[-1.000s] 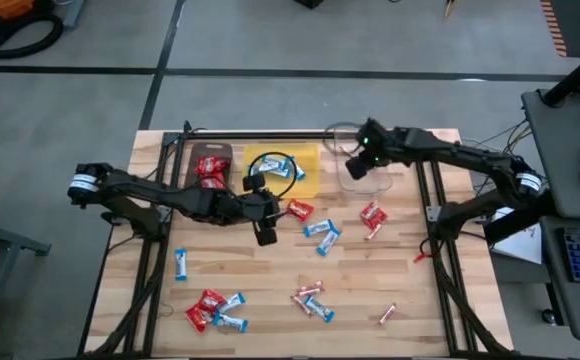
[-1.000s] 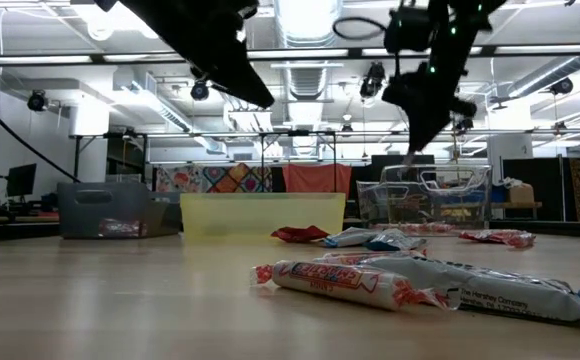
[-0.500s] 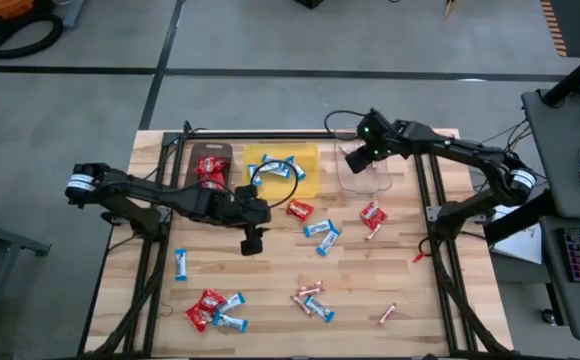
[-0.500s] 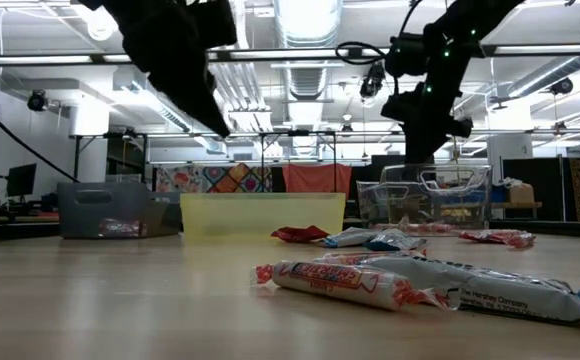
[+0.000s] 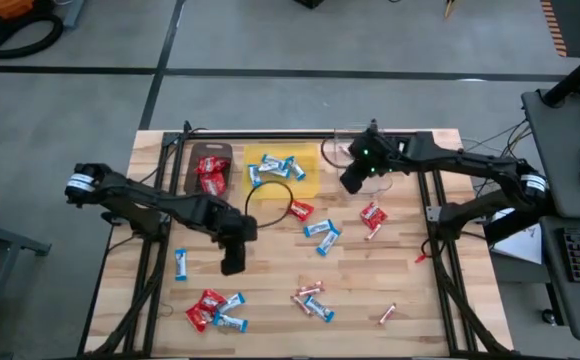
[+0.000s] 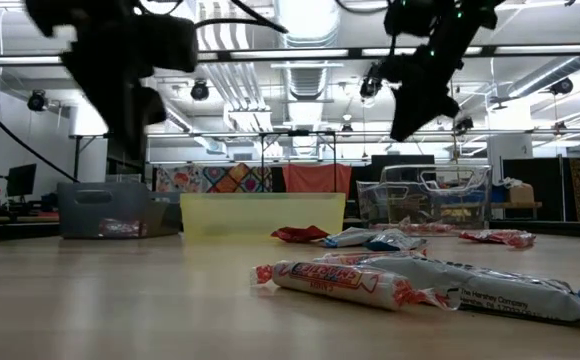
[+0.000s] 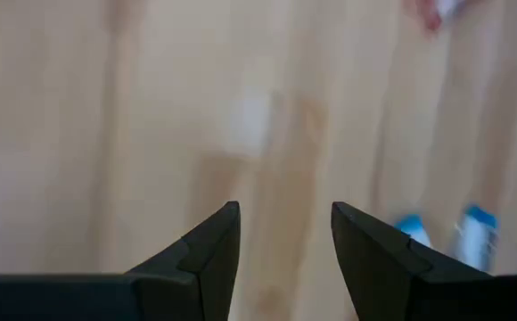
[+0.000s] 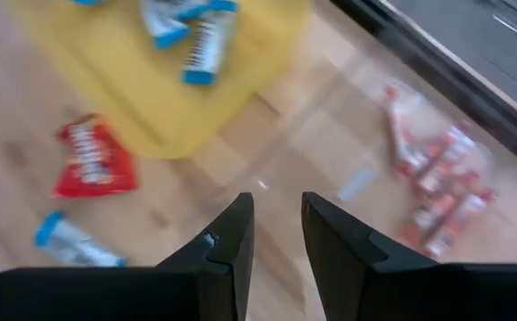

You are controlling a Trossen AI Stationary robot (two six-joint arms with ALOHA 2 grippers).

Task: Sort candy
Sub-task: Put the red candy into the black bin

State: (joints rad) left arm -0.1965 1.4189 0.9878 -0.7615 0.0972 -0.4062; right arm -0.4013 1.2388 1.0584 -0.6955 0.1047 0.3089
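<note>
From above, the left gripper [image 5: 232, 266] hangs over bare wood at the table's centre-left, with the brown bin [image 5: 211, 168] of red packets at its 11 o'clock and a lone blue-and-white bar [image 5: 181, 264] at its 9 o'clock. Only the left wrist view shows its jaws: parted, with nothing between them, blurred table [image 7: 151, 134] beyond and two blue-and-white bars [image 7: 477, 234] at the edge of sight.

The right gripper [image 5: 351, 181] sits between the yellow bin [image 5: 310, 172] and the clear bin [image 5: 342, 140], at about 1 o'clock from the table's middle. Its wrist view shows the fingers [image 8: 232, 245] slightly apart and empty, and brings out what the overhead hardly does: slim pink sticks [image 8: 437, 183] lying inside the clear bin, blue-and-white bars [image 8: 201, 40] in the yellow bin, and a red packet [image 8: 92, 160] on the wood just beside that bin.

Loose candy still lies scattered: a red packet with sticks [image 5: 373, 216] at 3 o'clock from centre, bars [image 5: 322, 233] near the middle, a mixed cluster [image 5: 212, 310] at 7 o'clock, and more sticks [image 5: 309, 297] toward 5 o'clock.

The low view alone shows both grippers lifted well clear of the tabletop, with a stick [image 6: 335, 280] and a bar [image 6: 490, 290] nearest the lens.
</note>
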